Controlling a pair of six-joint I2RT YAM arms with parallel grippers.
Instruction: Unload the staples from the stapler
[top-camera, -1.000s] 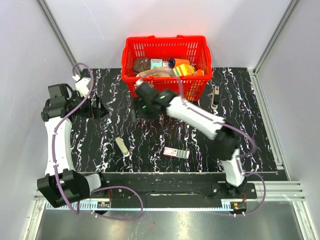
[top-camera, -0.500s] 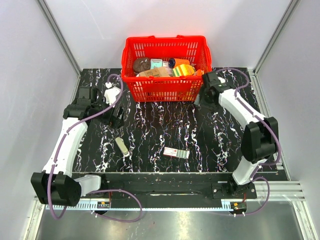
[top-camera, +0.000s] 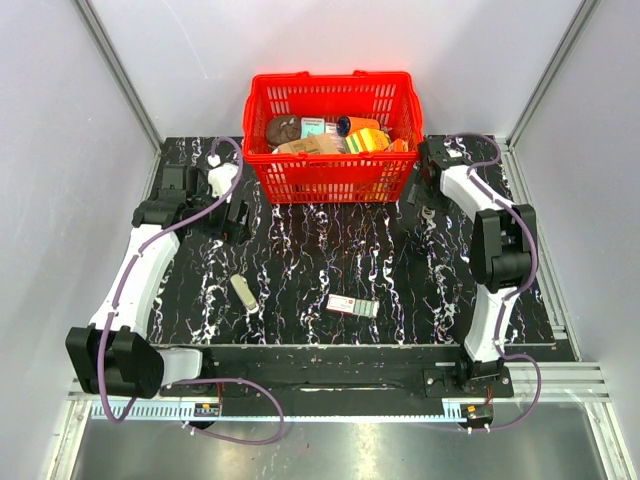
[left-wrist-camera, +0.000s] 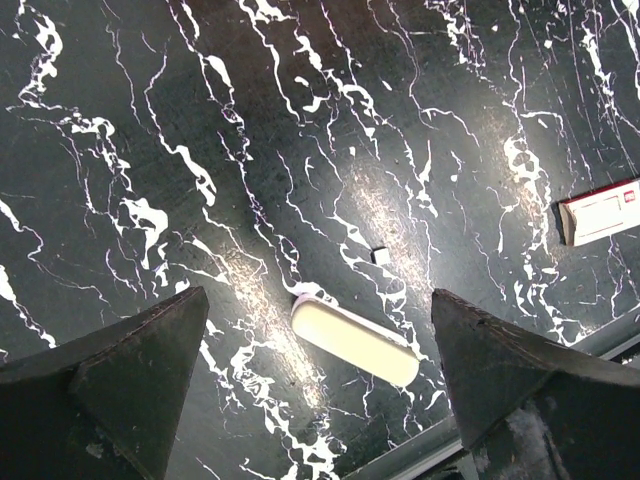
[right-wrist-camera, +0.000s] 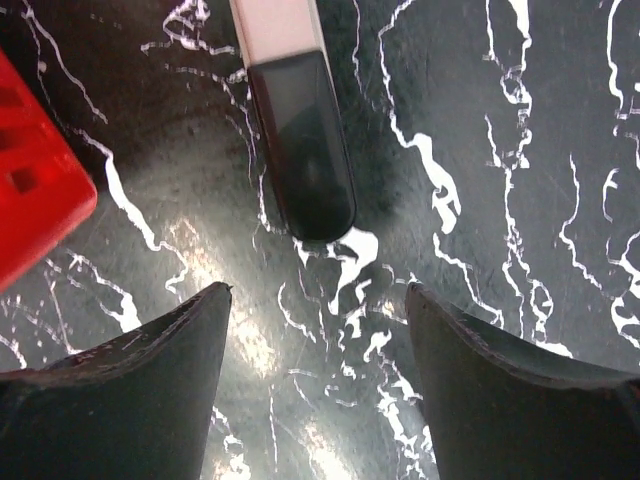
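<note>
**Stapler lies free on the table, both claws released**

Something cream-white and bar-shaped lies flat and slanted on the black white-veined table, toward its near left, untouched by either arm. A tiny pale fleck lies just beside it. To its right, apart, lies a flat red-white-green box; its print is too small to read.

The left gripper hangs above the cream-white bar, fingers spread wide and holding nothing. The right gripper, likewise spread and empty, hovers by the right corner of the red basket, over the stapler, with its pale body and dark rounded end. Labels on the basket's goods cannot be read.
</note>
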